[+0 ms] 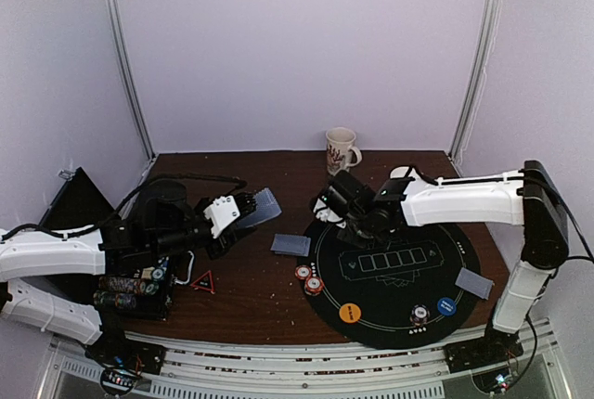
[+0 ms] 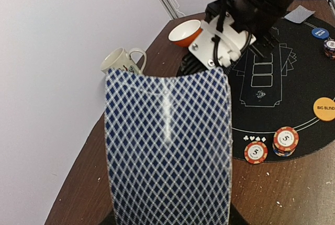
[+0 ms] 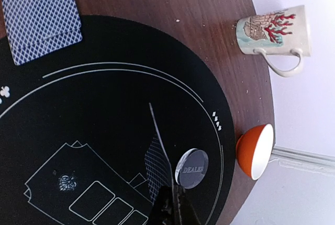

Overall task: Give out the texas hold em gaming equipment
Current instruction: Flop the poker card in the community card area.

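Note:
A stack of blue-diamond-backed playing cards (image 2: 167,152) fills the left wrist view, bowed and upright. My left gripper (image 1: 243,206) is shut on it, left of the black round mat (image 1: 399,274). My right gripper (image 3: 172,204) is shut on one card (image 3: 159,141), seen edge-on over the mat's far edge beside the clear dealer button (image 3: 191,168). Dealt cards lie at the mat's left (image 1: 290,244) and right (image 1: 474,282). Two striped chips (image 1: 309,279) sit at the mat's left rim and one chip (image 1: 419,315) at the front. An orange button (image 1: 349,312) and a blue button (image 1: 446,306) lie there too.
A white patterned mug (image 1: 341,149) stands at the table's back. An orange bowl (image 3: 255,152) rests just off the mat behind the right gripper. A small red triangle (image 1: 203,280) and a rack of chips (image 1: 130,292) sit near the left arm's base.

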{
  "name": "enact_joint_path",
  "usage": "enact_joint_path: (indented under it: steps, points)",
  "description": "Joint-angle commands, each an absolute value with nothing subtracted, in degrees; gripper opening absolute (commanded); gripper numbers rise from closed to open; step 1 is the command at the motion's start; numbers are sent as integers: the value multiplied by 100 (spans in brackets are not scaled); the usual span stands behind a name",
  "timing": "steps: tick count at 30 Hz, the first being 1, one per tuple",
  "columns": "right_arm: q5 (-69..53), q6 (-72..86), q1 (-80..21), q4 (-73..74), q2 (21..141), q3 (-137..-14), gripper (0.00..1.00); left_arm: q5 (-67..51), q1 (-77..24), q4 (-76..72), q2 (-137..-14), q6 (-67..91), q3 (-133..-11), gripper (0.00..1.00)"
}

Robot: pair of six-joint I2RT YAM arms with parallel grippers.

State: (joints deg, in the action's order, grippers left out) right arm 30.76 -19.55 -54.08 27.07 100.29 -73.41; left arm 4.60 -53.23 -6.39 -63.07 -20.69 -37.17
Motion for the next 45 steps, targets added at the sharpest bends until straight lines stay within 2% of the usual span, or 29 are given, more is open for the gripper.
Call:
enact_joint_path:
  steps: [1,6,10,20,32,45]
  points:
    - [3656,-3013,-5485,1513,9919,-7278,0,527,-5318,-1003,-6320,-2054,-3718,41]
    - [3783,-3125,-5590,1354,10070,-6802,0,536,-5323,-1009,-6320,-2065,-3718,41]
    - [3125,-2997,-5812,1486,10200,-6215,0,510,-5318,-1011,-6332,-2056,-3727,41]
    - [1306,-2019,-5959,2058,10246,-6017,0,506,-5322,-1002,-6349,-2061,-3743,41]
    - [1303,-1969,-5958,2272,10453,-6134,0,498,-5321,-976,-6381,-2035,-3762,41]
    - [739,-2108,-5959,2881,10029,-6548,37,510,-5323,-985,-6389,-2039,-3762,41]
